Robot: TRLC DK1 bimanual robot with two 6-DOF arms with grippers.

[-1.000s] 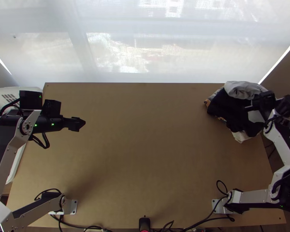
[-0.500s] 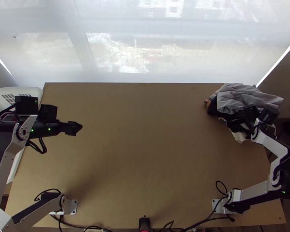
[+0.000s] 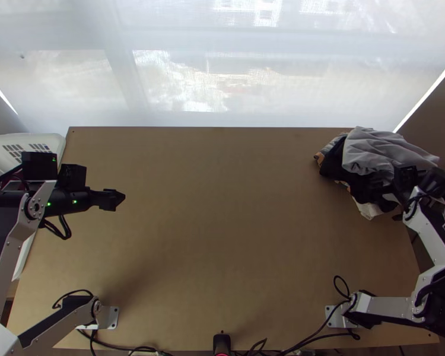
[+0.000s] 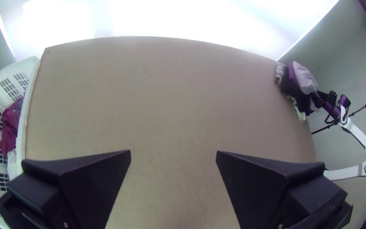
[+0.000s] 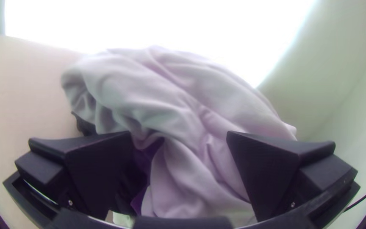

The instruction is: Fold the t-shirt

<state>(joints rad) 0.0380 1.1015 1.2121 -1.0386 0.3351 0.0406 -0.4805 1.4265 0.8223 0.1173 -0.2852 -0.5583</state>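
While the right gripper (image 3: 385, 188) gaped, grey cloth (image 3: 371, 151) lay bunched before it, atop dark clothes (image 3: 333, 165). The left gripper (image 3: 121, 197) hung spread.

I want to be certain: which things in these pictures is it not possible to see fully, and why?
- Dark cloth, top view: full shape; the grey cloth covers part.
- Right hand, right wrist view: contact with the grey cloth; the viewing angle hides any gap.
- Basket, top view: cut off by the left edge, partly behind the left arm.
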